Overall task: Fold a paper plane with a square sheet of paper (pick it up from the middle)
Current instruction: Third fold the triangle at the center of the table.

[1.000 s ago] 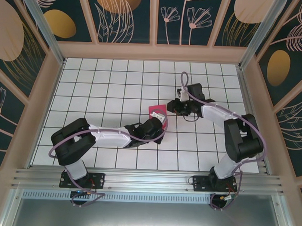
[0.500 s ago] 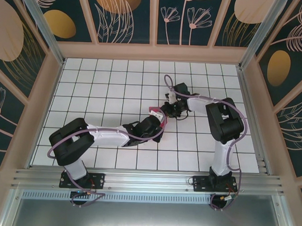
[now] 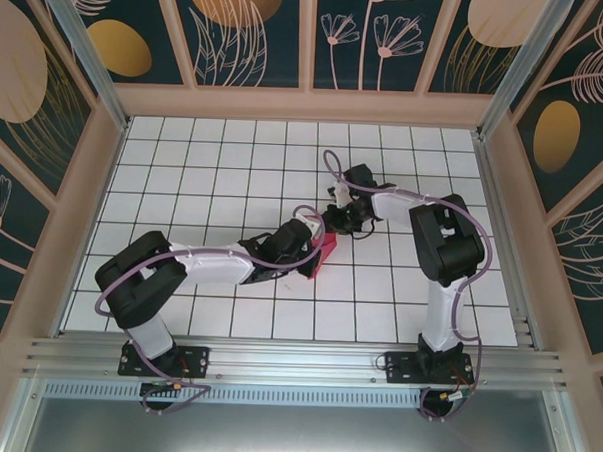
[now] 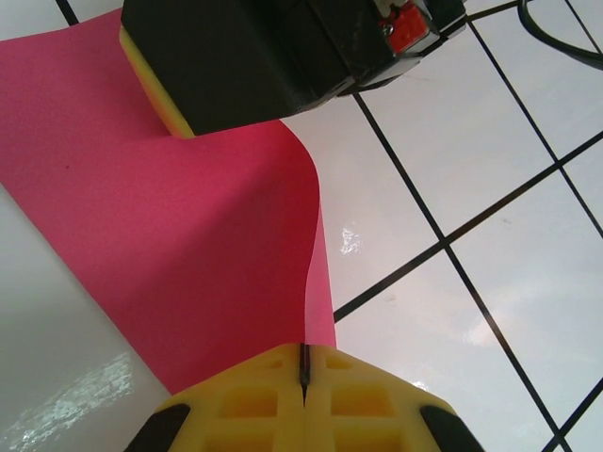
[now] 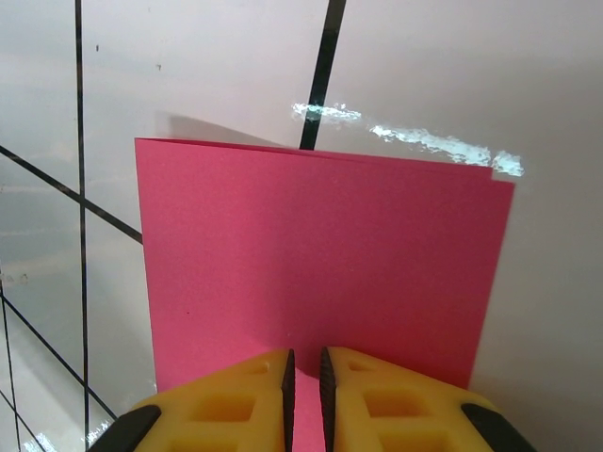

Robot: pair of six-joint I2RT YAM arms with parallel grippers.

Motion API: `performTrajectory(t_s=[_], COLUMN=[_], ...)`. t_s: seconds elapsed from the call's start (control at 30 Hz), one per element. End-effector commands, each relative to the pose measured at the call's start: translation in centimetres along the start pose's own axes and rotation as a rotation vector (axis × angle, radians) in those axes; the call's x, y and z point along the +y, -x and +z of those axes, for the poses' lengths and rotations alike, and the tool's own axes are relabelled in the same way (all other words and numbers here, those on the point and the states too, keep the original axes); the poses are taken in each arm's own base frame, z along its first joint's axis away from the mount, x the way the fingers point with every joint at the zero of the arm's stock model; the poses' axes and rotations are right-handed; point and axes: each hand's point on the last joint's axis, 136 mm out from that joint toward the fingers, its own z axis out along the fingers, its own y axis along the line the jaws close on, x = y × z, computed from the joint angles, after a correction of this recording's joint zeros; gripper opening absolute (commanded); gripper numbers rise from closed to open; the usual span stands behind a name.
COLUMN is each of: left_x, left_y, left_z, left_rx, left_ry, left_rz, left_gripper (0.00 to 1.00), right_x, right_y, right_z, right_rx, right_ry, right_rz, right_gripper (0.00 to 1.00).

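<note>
Top view, sheet: the magenta square sheet of paper (image 3: 327, 251) is near the middle of the gridded table (image 3: 204, 172), pressed onto the tiles by the right gripper and held at an edge by the left.
Top view, grippers: the left gripper (image 3: 310, 254) meets the sheet from 9 o'clock and the right gripper (image 3: 334, 225) from 2 o'clock, the two almost touching.
Left wrist view, grip: the left gripper (image 4: 303, 363) at 6 o'clock is pinched fully together on an edge of the sheet (image 4: 170, 217).
Left wrist view, sheet: it curves down toward 11 o'clock, where the right gripper's yellow pad (image 4: 155, 85) bears on it.
Right wrist view, grip: the right gripper (image 5: 303, 369) at 6 o'clock presses down on top of the sheet, with pink showing in the thin slit between the fingers.
Right wrist view, sheet: the sheet (image 5: 320, 254) runs to 12 o'clock, and its far edge shows two slightly offset layers, so it looks doubled over.
Step, judged: an early fold, probably the centre crease, with no dart shape yet.
Next move, judged: lay the doubled sheet flat on the tiles with its edges matched. One gripper should pin it while the other presses along the fold, gently, as thin paper buckles easily.
</note>
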Motion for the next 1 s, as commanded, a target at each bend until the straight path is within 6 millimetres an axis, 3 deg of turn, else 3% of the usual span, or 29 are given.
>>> performTrajectory(t_s=[0.0, 0.27, 0.97], left_x=[0.1, 1.6, 2.7], left_y=[0.4, -0.2, 0.0], left_z=[0.7, 1.3, 1.8], left_rx=[0.021, 0.051, 0.061], left_ry=[0.001, 0.057, 0.051], left_rz=[0.038, 0.06, 0.083], left_gripper=[0.0, 0.0, 0.02], right_x=[-0.6, -0.6, -0.9], right_y=[-1.0, -1.0, -1.4], right_z=[0.9, 0.8, 1.0], right_rx=[0.051, 0.056, 0.066], right_ry=[-0.028, -0.03, -0.042], right_rz=[-0.01, -0.01, -0.002], right_gripper=[0.2, 0.2, 0.2])
